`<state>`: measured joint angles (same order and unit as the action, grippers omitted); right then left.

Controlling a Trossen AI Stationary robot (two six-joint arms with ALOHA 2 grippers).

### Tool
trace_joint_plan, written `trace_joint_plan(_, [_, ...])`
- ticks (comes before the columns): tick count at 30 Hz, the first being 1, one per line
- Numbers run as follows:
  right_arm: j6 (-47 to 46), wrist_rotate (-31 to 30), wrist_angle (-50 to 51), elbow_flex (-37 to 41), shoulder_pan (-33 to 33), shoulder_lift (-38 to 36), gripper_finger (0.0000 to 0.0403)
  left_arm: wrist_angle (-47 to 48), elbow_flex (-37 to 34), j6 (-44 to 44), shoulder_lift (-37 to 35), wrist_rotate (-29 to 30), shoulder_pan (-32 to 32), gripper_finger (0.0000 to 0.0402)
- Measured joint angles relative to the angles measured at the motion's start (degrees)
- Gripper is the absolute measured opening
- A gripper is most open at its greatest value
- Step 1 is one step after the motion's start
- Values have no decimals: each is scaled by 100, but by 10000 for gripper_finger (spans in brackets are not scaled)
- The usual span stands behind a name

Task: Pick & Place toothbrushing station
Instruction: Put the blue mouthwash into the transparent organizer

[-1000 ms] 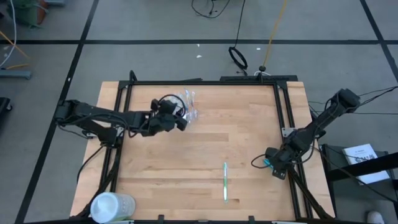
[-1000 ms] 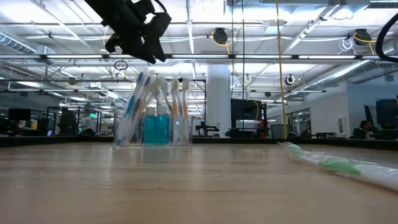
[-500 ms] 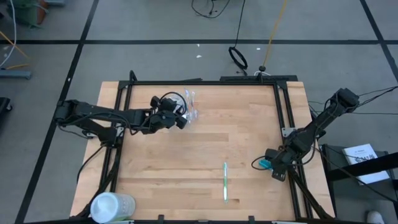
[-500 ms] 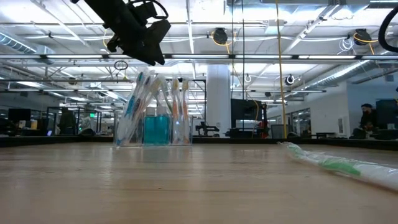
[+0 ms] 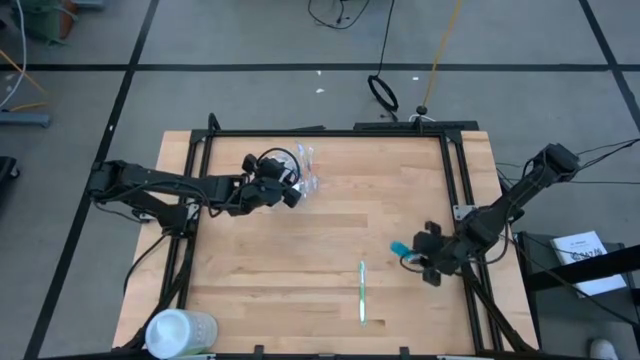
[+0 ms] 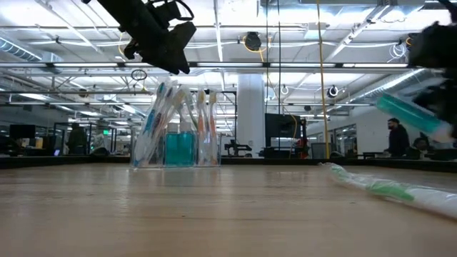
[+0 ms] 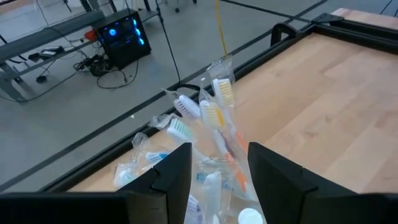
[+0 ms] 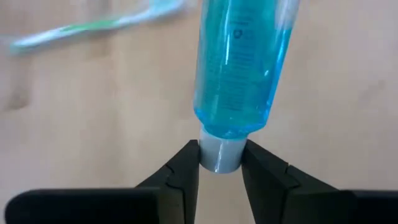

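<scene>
Two arms face you across the wooden table (image 5: 300, 250): your left arm stretches low from the left edge toward the far side, and your right arm reaches in from the right edge, bent at the elbow, its wrist over the boards near the front right. Your right gripper (image 8: 219, 163) pinches the grey cap of a teal bottle of liquid, the fingers closed narrowly on the cap while the bottle's body sticks out ahead of them above the wood; in the high view the bottle (image 5: 400, 248) shows just beside the gripper (image 5: 425, 262). Your left gripper (image 7: 219, 177) hovers right over the clear plastic cup (image 6: 176, 146), its fingers parted with toothbrush heads showing between them, touching nothing that you can make out. That cup stands upright at the far left of the table, packed with wrapped toothbrushes (image 7: 214, 115). One green toothbrush (image 5: 362, 292) lies alone flat on the boards near the front, between the arms. A white cylindrical container (image 5: 180, 332) sits at the front left corner.
</scene>
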<state>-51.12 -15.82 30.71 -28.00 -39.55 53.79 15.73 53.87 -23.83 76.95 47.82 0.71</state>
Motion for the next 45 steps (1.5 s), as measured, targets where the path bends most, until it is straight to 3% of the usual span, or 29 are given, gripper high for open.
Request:
trace_joint_plan(5, [1674, -1002, -965, 3, 568, 10, 93, -91, 0, 331, 0, -1, 0, 161])
trace_joint_plan(10, [4245, -1624, -2553, -1, 1395, 81, 93, -577, 0, 1101, -22, 21, 0, 161])
trace_joint_plan(16, [7032, -693, -4695, -9, 2545, 759, 93, -1172, -2, 2281, -607, 69, 0, 161])
trace_joint_plan(20, [8261, -379, -5133, -435, 3036, 1577, 93, -1183, 2, 2444, -1229, -41, 24, 161])
trace_joint_plan(27, [10634, -530, -5456, -1402, 3462, 2897, 93, -599, 2, 1517, -1580, -1741, 33, 161])
trace_joint_plan(34, [13517, -813, -7061, -1467, 3466, 3770, 93, -574, 2, -312, -1203, -2991, 33, 161])
trace_joint_plan(41, [15689, -801, -8482, -1470, 3420, 4361, 93, -513, 2, -1465, -589, -3287, 49, 161])
trace_joint_plan(45, [16307, -810, -8734, -1468, 3436, 4518, 94, -550, 2, -2086, -217, -3301, 92, 161])
